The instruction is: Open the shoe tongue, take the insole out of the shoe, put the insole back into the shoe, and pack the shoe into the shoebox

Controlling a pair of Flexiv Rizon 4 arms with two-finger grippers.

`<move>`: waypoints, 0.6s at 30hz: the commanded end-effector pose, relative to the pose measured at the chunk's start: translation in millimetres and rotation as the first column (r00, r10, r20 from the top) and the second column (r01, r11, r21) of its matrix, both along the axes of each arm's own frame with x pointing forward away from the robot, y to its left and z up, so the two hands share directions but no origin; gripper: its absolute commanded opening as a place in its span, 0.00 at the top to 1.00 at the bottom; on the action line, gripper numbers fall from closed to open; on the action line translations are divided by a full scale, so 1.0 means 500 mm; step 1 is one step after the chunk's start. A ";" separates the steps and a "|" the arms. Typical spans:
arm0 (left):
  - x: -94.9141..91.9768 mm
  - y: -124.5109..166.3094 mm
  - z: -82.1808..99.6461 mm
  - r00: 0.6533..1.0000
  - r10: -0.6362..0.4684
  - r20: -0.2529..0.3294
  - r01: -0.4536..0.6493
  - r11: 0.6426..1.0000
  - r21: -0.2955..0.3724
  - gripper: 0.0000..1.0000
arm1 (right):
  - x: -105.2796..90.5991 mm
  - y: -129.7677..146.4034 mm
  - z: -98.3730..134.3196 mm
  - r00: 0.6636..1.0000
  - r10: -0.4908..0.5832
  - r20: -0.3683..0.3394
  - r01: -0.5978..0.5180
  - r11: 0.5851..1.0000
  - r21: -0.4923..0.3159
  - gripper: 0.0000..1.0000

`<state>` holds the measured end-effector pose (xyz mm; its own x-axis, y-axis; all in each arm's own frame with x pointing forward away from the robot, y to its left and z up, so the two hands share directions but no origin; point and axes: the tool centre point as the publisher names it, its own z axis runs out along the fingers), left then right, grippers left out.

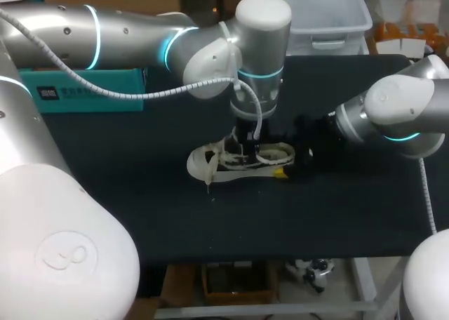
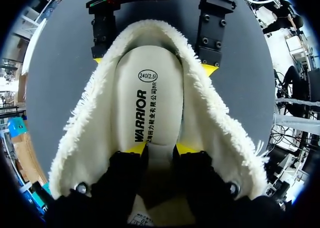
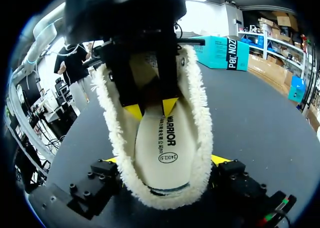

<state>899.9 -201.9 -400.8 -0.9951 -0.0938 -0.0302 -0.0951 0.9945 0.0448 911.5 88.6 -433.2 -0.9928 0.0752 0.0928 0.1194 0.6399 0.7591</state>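
While the shoe [image 1: 238, 162] lies mid-frame on the black table [image 1: 140, 215], the left gripper [image 2: 161, 149] sits inside it on the insole [image 2: 150, 88]; can't tell if it's pinching. Right gripper [image 3: 166, 160] clamps the heel from both sides. Insole has black print and an oval stamp. Teal shoebox [image 1: 91, 88] upper left.

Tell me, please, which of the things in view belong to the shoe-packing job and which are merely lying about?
Job in hand: fleece-lined shoe; insole, lying inside it; teal shoebox; left pincer, down in the shoe; right pincer, shut on the shoe's heel.
Lying about: clear plastic bin at the black table's far side.
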 end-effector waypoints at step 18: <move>0.064 -0.006 -0.228 0.969 0.029 0.245 -0.034 0.999 0.013 0.64 | -0.003 -0.005 -0.014 1.000 0.001 -0.001 -0.001 1.000 0.002 1.00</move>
<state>902.3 -205.7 -399.0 -0.9630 -0.1194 -0.2414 -0.1307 0.9909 0.0313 911.5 88.1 -433.3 -0.9929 0.0750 0.0922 0.1188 0.6401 0.7591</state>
